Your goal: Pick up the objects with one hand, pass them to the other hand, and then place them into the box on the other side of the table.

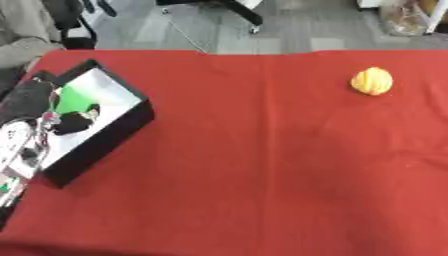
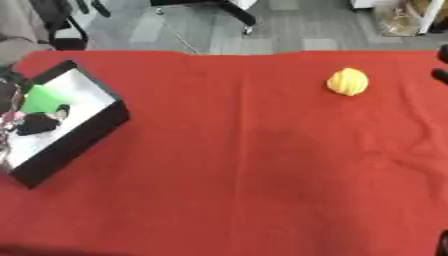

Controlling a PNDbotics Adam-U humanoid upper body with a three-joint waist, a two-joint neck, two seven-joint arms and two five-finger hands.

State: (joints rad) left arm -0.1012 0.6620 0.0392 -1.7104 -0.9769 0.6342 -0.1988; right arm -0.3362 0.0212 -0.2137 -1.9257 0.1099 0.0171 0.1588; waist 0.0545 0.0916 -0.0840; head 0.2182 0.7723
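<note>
One yellow ridged object (image 1: 372,81) sits alone near the far right corner of the red tabletop (image 1: 262,165), well apart from the black box (image 1: 105,145) at the left edge, which already holds a green piece (image 1: 74,100). Our left hand (image 1: 26,135) hangs over the box's near-left side; whether its fingers are curled we cannot tell. Our right hand (image 2: 441,67) barely shows at the right edge (only dark tips), state unclear. We judge the yellow thing light, rounded and likely to roll, so we would wrap it across its widest part.
</note>
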